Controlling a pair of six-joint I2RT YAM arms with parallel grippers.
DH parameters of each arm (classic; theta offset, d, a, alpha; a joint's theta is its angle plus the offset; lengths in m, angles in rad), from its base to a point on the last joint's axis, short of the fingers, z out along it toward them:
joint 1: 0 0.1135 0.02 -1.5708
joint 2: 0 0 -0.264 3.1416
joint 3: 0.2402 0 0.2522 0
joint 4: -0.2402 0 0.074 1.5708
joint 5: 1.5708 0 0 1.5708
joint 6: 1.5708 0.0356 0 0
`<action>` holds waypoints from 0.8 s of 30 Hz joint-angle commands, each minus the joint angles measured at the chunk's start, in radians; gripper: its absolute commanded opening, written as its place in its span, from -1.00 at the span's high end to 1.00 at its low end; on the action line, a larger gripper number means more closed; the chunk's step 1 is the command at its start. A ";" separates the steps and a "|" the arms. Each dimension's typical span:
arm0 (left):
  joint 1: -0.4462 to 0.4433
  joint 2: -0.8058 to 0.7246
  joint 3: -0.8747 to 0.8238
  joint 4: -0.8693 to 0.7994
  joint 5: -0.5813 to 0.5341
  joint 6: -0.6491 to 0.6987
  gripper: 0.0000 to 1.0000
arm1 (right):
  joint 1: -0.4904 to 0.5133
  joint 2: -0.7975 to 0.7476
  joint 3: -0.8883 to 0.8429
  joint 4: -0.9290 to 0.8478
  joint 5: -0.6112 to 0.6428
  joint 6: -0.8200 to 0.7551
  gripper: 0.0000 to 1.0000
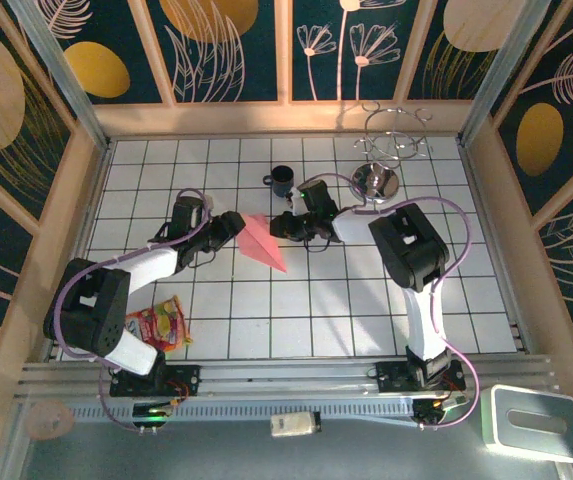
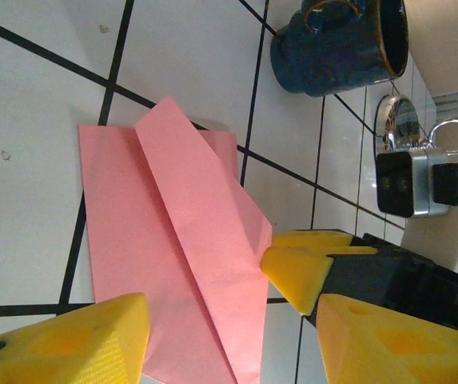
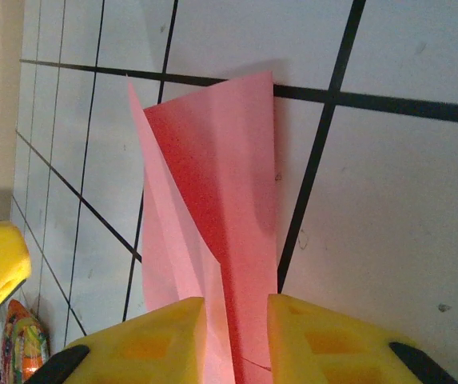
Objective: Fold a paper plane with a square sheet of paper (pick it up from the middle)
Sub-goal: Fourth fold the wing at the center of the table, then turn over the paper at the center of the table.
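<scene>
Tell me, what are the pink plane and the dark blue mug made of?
The paper plane looks like thin, matte pink paper: it has sharp creases and a flap that stands up. The mug is probably glazed ceramic: it is dark blue with shiny highlights.

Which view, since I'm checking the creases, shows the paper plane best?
Left wrist: the paper plane lies mostly in frame, flaps and centre crease plain. Right wrist shows one end between the right fingers; top external shows it small, creases unreadable.
</scene>
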 commanded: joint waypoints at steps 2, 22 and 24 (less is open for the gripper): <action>0.004 -0.021 -0.013 0.033 0.026 -0.003 -0.15 | -0.003 0.015 0.033 0.027 -0.056 -0.024 0.62; 0.003 -0.298 -0.187 0.492 0.201 -0.175 -0.46 | -0.019 -0.340 -0.203 0.428 -0.121 0.245 1.00; 0.001 -0.320 -0.220 0.579 0.205 -0.218 -0.49 | -0.023 -0.375 -0.238 0.490 -0.122 0.302 1.00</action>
